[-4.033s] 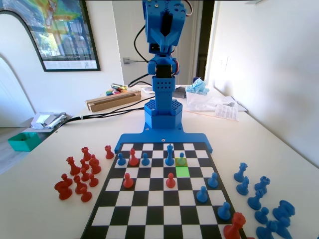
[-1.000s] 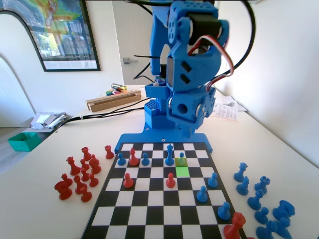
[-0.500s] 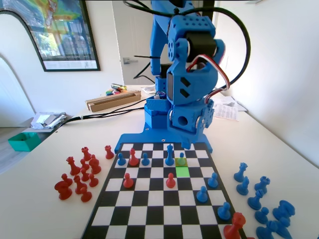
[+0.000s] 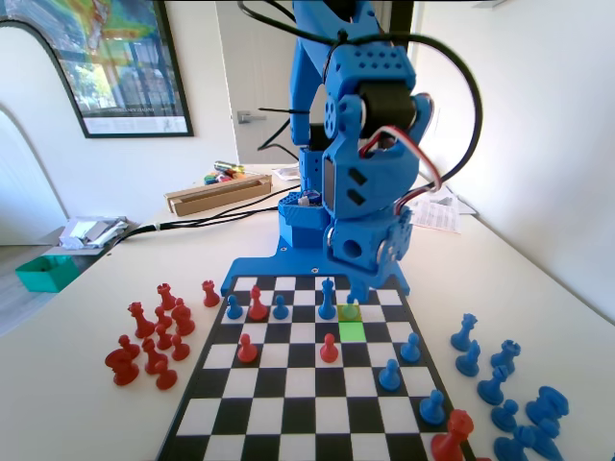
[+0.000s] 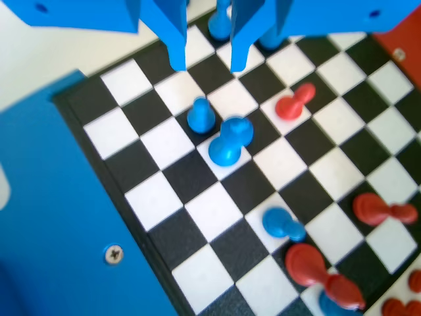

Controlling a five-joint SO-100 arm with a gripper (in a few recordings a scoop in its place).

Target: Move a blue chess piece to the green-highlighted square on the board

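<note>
Seven blue and four red pieces are counted on the board [image 4: 298,384]; the pincer [image 5: 207,56], jaws apart, is seen above the pawn [image 5: 200,116] at upper centre.

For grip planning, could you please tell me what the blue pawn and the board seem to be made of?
The blue pawn looks like moulded plastic: uniform colour, smooth with a soft sheen. The board looks like a smooth, flat printed surface, faintly glossy; plastic or card, I cannot tell.

White walls, framed poster [image 4: 101,62], pale table [image 4: 77,403], bright daylight.
</note>
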